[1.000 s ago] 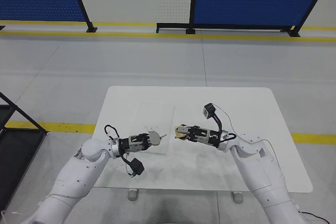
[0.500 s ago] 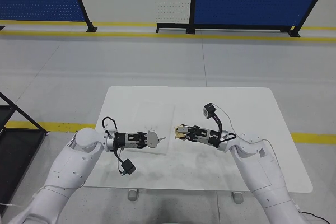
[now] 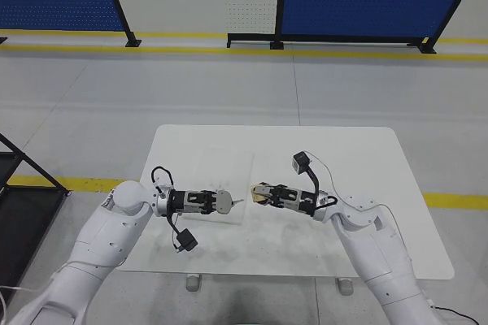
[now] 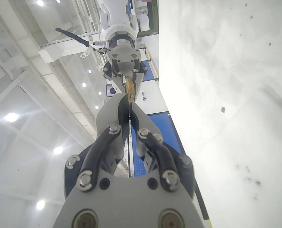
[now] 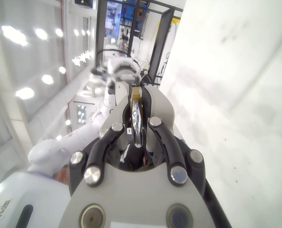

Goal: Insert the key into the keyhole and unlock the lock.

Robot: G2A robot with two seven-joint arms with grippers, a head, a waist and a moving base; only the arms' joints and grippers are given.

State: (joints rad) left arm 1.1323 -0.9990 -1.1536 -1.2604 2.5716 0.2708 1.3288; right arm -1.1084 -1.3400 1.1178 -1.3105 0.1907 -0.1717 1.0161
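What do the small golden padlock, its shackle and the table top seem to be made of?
The small golden padlock: probably brass, by its yellow, softly shining body. Its curved silver shackle: polished or chromed steel, as it mirrors the lights. The white table top: smooth matt laminate or painted board, I cannot tell which.

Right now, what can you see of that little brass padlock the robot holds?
The little brass padlock has a gold-coloured metal body and a shiny silver shackle. It is off the white table, clamped in the right gripper, shackle toward that wrist, bottom end facing the small silver key in the left gripper. The key does not touch it yet.
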